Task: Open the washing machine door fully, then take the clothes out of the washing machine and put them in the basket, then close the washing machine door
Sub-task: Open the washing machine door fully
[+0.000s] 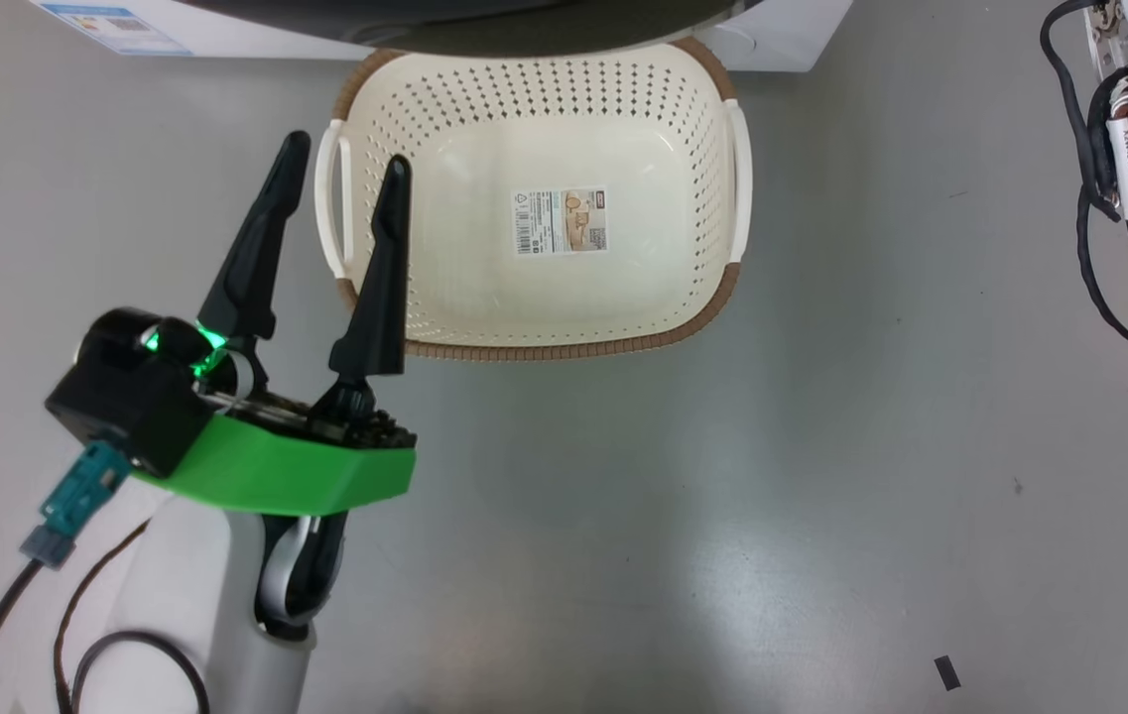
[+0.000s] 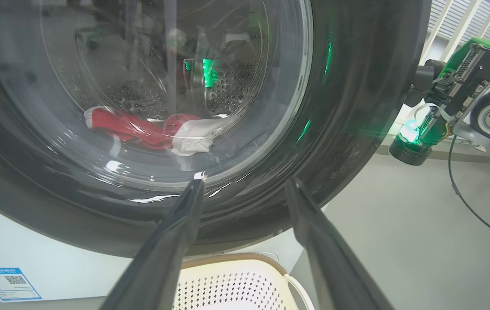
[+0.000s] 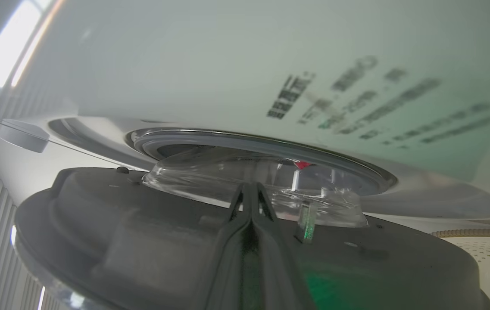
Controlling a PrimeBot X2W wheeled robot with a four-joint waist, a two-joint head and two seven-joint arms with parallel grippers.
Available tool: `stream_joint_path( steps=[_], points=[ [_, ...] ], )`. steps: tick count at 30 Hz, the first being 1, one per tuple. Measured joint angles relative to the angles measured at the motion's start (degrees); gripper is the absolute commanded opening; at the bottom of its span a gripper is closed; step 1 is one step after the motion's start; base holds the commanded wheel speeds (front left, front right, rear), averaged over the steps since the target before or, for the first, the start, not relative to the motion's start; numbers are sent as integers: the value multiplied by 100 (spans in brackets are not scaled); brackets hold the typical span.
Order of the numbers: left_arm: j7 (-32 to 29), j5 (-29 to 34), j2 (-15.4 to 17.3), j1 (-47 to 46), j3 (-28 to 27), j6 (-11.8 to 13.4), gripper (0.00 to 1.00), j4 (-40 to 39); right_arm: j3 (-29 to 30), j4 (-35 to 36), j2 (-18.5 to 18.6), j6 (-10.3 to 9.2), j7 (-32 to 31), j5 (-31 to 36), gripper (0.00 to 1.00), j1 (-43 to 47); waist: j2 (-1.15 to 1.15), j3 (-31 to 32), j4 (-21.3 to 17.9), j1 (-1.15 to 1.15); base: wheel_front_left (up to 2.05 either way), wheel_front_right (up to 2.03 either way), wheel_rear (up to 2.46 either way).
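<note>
Observer: Left hand (image 1: 348, 151) is open, its two long dark fingers spread with nothing between them. It points at the lower front of the large round glass-bowled door with the glossy black rim (image 2: 357, 107), near it but apart. Right hand (image 3: 249, 189) has its fingers pressed together, nothing visible between them, and lies along the door's grey inner face.

Checker: Door open, then?

Observer: Ajar only, by my reading. The glass bowl sits just off the grey rubber ring (image 3: 270, 144) of the big white front-loading washing machine (image 3: 227, 64). The soft red-and-white clothes (image 2: 141, 129) lie low in the perforated steel drum (image 2: 227, 90). The cream perforated plastic basket with the brown woven-look rim (image 1: 564, 349) stands empty on the grey floor (image 1: 772, 496), right against the machine.

Checker: Risks?

Observer: The right hand's closed fingers only push and do not hold, so they could slide off the smooth inner face and the door might fall back. A wider swing could also strike the left hand's fingers, which are close in front of the rim.
</note>
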State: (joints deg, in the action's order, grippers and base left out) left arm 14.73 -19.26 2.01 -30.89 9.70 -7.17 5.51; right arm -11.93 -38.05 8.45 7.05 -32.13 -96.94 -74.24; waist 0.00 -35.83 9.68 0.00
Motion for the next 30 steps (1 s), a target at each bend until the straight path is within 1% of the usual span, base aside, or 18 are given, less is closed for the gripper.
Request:
stream_joint_path(
  steps=[11,13,20,30],
  points=[
    [0,-36,0,-2,-35,0,100,85,-125,3,-37,0,-271,-34,0,26,0,145,-63,0,0,0,0],
    [0,-130,0,-2,-23,0,100,104,-146,2,-44,0,-313,-34,0,60,0,190,-74,0,0,0,0],
    [0,-252,5,-2,-12,0,100,247,-186,-22,-69,0,-448,-54,0,251,0,342,-105,0,0,0,0],
    [0,-252,41,5,-22,0,100,402,-313,-94,-149,0,-681,-85,0,631,0,640,-147,0,0,0,0]
  ],
)
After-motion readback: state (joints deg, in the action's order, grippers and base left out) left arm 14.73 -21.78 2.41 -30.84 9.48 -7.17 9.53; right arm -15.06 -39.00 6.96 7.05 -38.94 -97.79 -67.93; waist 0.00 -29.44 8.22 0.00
